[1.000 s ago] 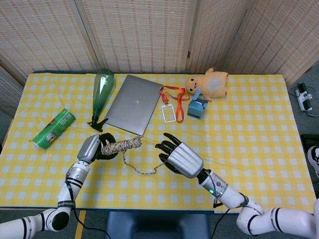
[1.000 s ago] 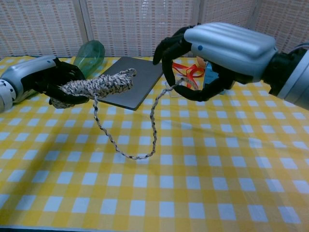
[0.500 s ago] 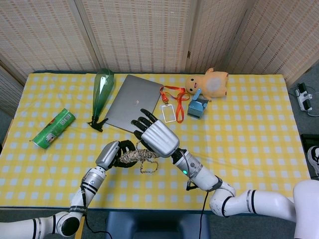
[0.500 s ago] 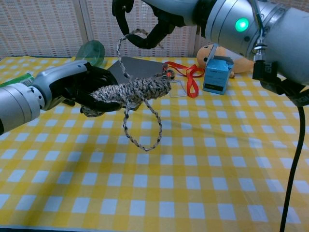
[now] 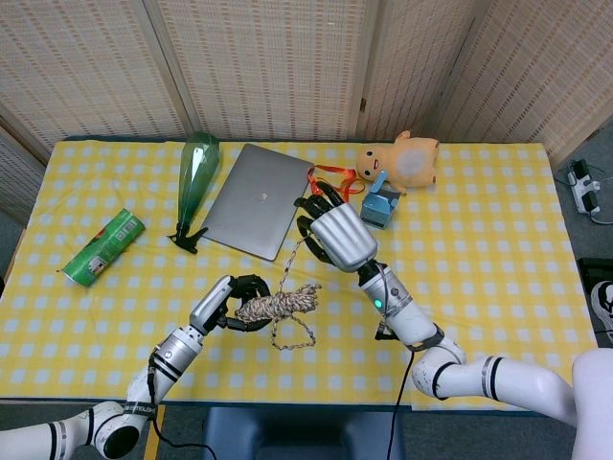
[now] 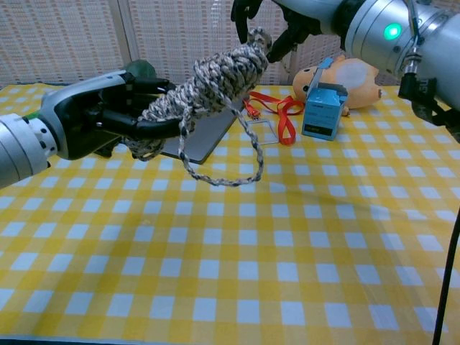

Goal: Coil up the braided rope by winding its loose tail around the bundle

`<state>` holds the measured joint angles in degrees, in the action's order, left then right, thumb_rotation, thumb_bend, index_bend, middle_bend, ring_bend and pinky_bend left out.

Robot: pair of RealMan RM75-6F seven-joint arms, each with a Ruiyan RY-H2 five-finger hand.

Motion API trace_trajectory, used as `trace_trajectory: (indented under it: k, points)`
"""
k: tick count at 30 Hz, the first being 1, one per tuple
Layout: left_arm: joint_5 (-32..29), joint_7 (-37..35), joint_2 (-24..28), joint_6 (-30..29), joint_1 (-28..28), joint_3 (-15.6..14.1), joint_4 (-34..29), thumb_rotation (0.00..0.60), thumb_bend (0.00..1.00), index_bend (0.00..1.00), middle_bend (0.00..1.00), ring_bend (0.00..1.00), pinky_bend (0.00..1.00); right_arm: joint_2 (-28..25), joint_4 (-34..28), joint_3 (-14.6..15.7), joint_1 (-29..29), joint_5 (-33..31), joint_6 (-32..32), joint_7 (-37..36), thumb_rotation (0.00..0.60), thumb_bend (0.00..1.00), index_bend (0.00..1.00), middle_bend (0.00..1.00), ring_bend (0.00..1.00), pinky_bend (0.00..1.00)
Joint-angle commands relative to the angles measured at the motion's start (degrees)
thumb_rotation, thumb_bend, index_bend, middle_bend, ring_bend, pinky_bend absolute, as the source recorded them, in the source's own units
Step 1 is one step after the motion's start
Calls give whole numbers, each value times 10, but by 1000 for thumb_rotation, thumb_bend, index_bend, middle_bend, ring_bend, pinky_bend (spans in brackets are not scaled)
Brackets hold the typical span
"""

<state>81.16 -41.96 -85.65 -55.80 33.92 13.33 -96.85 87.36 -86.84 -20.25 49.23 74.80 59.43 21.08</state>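
The braided rope bundle (image 5: 279, 305) is a speckled grey-and-tan coil, tilted up in the chest view (image 6: 212, 77). My left hand (image 5: 226, 303) grips its near end from the left (image 6: 97, 121). The loose tail (image 5: 295, 261) runs taut from behind the bundle's middle up to my right hand (image 5: 335, 236), which pinches it just above and behind the bundle (image 6: 284, 20). A slack loop of rope (image 6: 228, 167) hangs under the bundle, above the cloth (image 5: 293, 334).
On the yellow checked table (image 5: 479, 287) lie a grey laptop (image 5: 252, 199), a green bottle (image 5: 196, 172), a green can (image 5: 102, 247), an orange lanyard with badge (image 5: 330, 203), a blue box (image 5: 381, 207) and a plush toy (image 5: 408, 161).
My right hand has moved forward and up, away from the bundle, pulling the tail taut. The left hand has tilted the bundle's free end upward.
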Motion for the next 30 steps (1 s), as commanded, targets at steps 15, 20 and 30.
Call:
trace_trajectory:
  k: [15, 20, 30]
  points:
    - [-22, -208, 59, -22, 1, 36, -19, 600, 701, 858, 764, 684, 794, 30, 92, 119, -51, 76, 20, -98, 600, 515, 682, 276, 260, 122]
    - [-77, -164, 54, -32, -3, 52, -22, 600, 703, 857, 764, 685, 794, 32, 90, 144, -62, 100, 27, -94, 600, 515, 682, 282, 259, 122]
    - [-187, -111, 37, -39, -8, 90, -20, 600, 714, 852, 764, 685, 794, 31, 66, 177, -75, 130, 27, -51, 600, 515, 682, 288, 258, 122]
